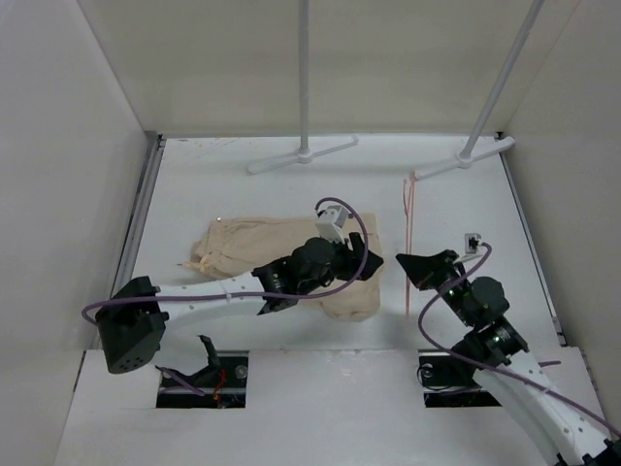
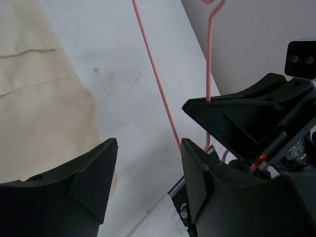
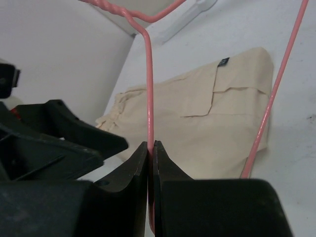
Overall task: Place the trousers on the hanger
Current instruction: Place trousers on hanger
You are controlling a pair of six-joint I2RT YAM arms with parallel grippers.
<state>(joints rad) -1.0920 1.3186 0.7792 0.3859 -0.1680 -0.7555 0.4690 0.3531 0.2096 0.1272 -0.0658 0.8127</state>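
Trousers [image 1: 243, 245] — beige, folded over and lying flat on the white table [image 1: 243, 184], a little left of centre, gathered waist end to the left. On the right wrist view I can make out a flap pocket [image 3: 242, 89] and a small dark label [image 3: 223, 61] at the far edge of the cloth. Nothing has hold of them.

Hanger [image 1: 409, 233] — thin pink rod, to the right of the trousers and apart from them, bare table between. From above it shows edge-on as a narrow line running away from the arms toward the foot of the right-hand rack pole [image 1: 498, 87]. I cannot tell whether its low end touches the table.

Right gripper [image 1: 412, 267]: jaws pinched together on the rod that comes down from the hanger's twisted neck. The hanger's other side runs free to the right of the fingers.

Left gripper [image 1: 367, 260]: about half open, nothing between the fingers. It hangs at the right edge of the trousers, pointing toward the hanger and the right gripper. My left wrist view shows cloth beside the left finger [image 2: 94, 177], bare table in the gap, and the hanger rod just past the right one.
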